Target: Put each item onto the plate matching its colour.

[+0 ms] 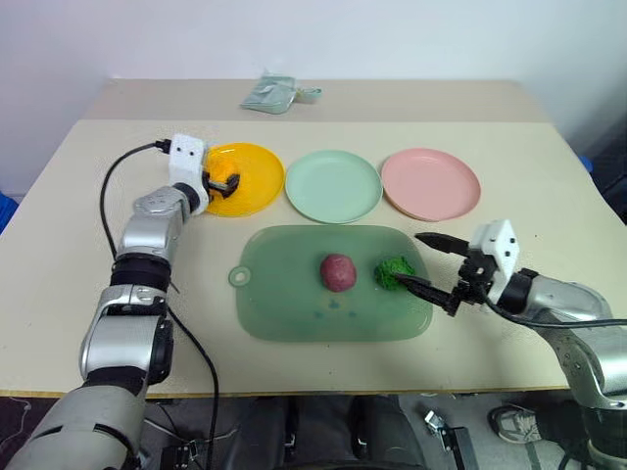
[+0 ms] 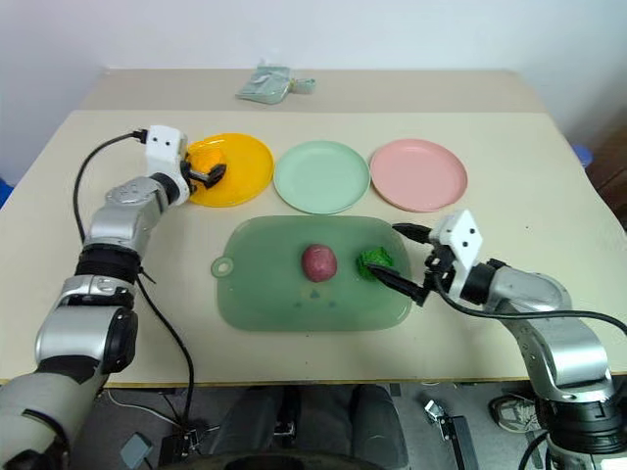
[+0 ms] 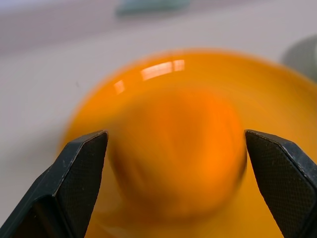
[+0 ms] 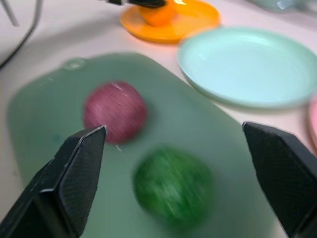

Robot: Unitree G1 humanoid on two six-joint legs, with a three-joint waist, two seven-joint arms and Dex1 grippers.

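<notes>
Beige table (image 1: 78,196), three round plates in a row toward its far side: yellow-orange plate (image 1: 257,168) on the left, pale mint green plate (image 1: 333,185) in the middle, pink plate (image 1: 431,183) on the right. Nearer the robot, a translucent green board (image 1: 284,294) with a tab hole at its left end. Orange lump (image 4: 157,15) sits on the yellow-orange plate, at that plate's left part. Left gripper (image 1: 225,183) is over the same plate, fingers (image 3: 81,173) spread wide to either side of the lump; in the left wrist view there is a gap between each finger and the lump, so it is not gripped. Maroon-purple ball (image 1: 338,272) rests on the board near its middle. Bumpy dark-green ball (image 1: 395,272) rests on the board just right of it, the two apart. Right gripper (image 1: 423,262) is at the board's right edge, pointing toward the green ball, fingers apart, holding nothing; the lower finger's tip is just beside the ball. Mint and pink plates carry nothing. A crumpled pale-green packet (image 1: 274,93) lies at the far edge of the table, well apart from the plates.
</notes>
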